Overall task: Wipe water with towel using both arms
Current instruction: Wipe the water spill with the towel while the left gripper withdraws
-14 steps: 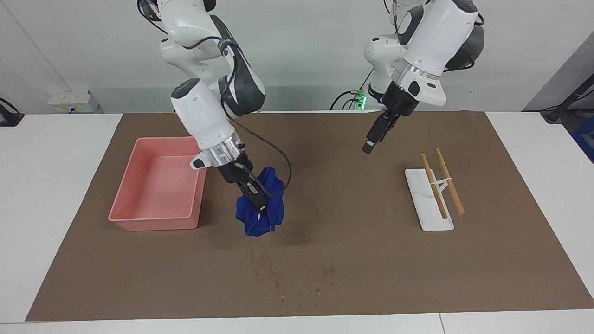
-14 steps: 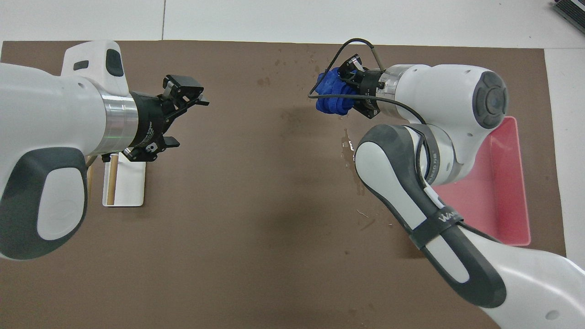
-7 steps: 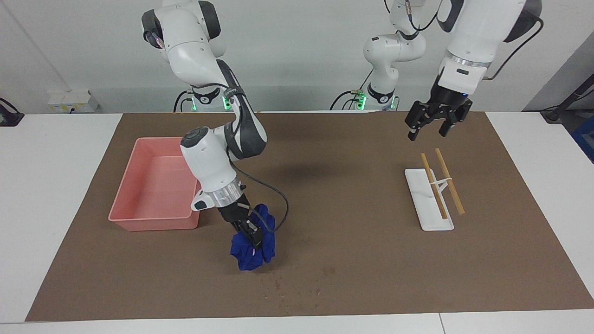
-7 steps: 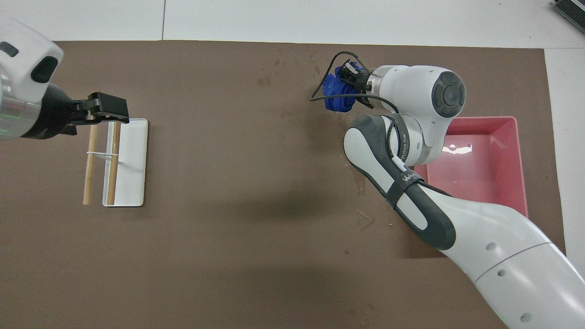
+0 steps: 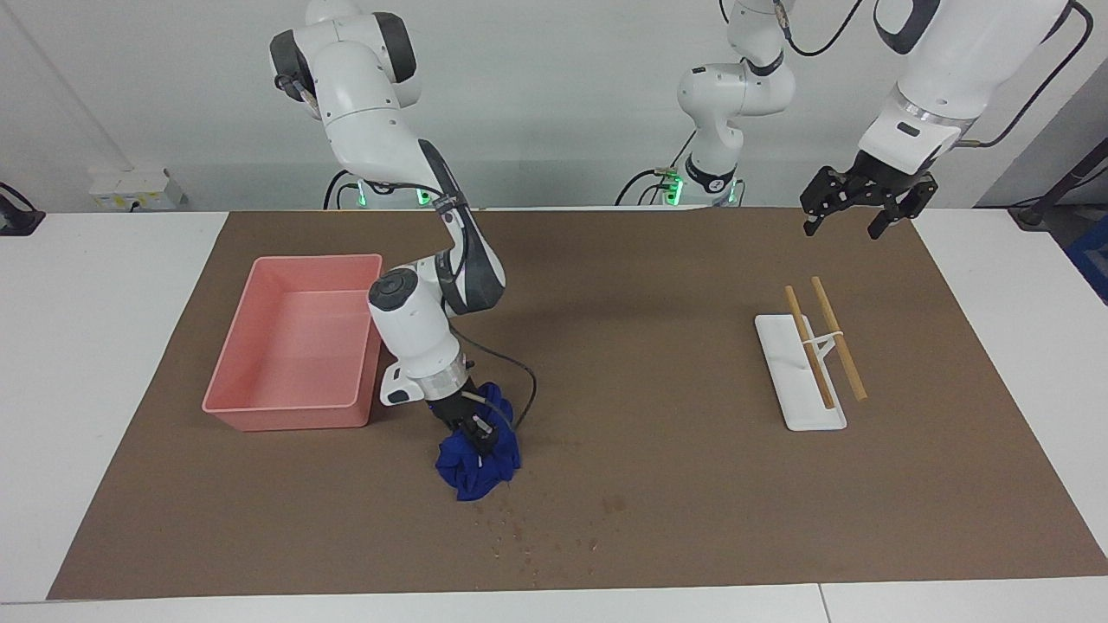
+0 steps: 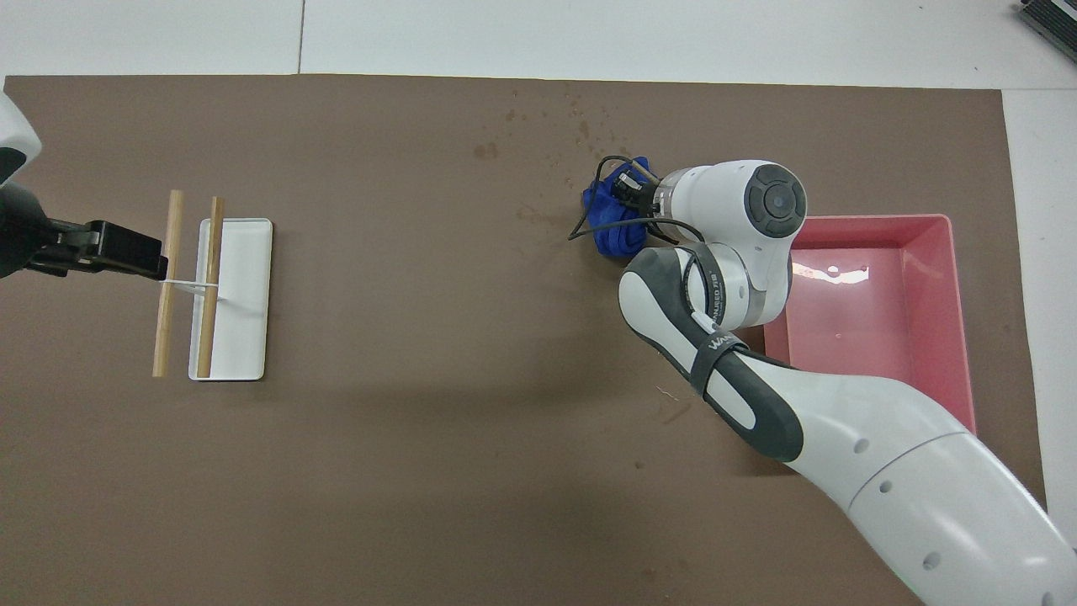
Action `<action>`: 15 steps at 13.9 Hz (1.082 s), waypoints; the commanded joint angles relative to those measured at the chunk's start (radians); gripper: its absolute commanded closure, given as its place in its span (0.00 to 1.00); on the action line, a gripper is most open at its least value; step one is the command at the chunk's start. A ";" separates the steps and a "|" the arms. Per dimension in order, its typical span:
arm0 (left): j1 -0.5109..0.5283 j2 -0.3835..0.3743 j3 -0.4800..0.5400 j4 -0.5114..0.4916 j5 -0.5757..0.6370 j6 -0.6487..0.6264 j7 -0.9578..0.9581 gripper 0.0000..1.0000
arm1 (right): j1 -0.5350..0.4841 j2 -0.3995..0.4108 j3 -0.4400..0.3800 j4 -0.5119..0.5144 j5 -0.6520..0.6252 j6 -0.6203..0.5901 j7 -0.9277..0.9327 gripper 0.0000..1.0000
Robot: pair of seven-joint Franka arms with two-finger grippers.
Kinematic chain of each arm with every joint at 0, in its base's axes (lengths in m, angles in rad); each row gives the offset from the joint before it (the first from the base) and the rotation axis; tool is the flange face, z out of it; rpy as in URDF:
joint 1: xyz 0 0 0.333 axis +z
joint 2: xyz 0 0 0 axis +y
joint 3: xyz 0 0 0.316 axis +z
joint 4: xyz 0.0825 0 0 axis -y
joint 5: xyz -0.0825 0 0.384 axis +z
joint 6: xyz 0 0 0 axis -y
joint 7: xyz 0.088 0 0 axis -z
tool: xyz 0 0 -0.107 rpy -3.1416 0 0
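The blue towel (image 5: pixel 478 467) (image 6: pixel 607 225) is a lumpy bundle pressed down on the brown mat (image 5: pixel 658 285), beside the pink tub. My right gripper (image 5: pixel 481 438) (image 6: pixel 629 188) is shut on the towel's top, its arm leaning down from the tub's end. The water (image 5: pixel 530 529) (image 6: pixel 580 118) shows as small dark specks on the mat, just farther from the robots than the towel. One larger water spot (image 5: pixel 615 504) (image 6: pixel 485 151) lies toward the left arm's end. My left gripper (image 5: pixel 847 223) (image 6: pixel 143 252) hangs open and empty, high over the mat's edge near the stick tray.
A pink tub (image 5: pixel 286 421) (image 6: pixel 875 337) stands at the right arm's end, next to the right arm's wrist. A white tray (image 5: pixel 801 407) (image 6: pixel 240 337) with two wooden sticks (image 5: pixel 838 337) lies at the left arm's end. White table borders the mat.
My right gripper carried the towel almost straight down, onto the mat by the specks. The left arm swung up and back from the middle toward its own end.
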 commanded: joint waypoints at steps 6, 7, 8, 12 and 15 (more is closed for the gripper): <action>0.027 -0.023 -0.011 0.012 0.027 -0.116 0.038 0.00 | 0.002 -0.188 0.009 -0.281 -0.024 -0.213 -0.023 1.00; 0.027 -0.030 -0.011 0.002 0.024 -0.111 0.040 0.00 | 0.000 -0.206 0.009 -0.293 -0.024 -0.270 -0.026 1.00; 0.029 -0.035 -0.011 -0.011 0.021 -0.099 0.038 0.00 | -0.004 -0.228 0.009 -0.302 -0.023 -0.324 -0.023 1.00; 0.050 -0.053 -0.006 -0.036 0.021 -0.100 0.031 0.00 | -0.038 -0.329 0.011 -0.408 -0.006 -0.470 -0.024 1.00; 0.046 -0.055 -0.005 -0.036 0.021 -0.099 0.031 0.00 | -0.043 -0.422 0.011 -0.511 -0.004 -0.476 -0.024 1.00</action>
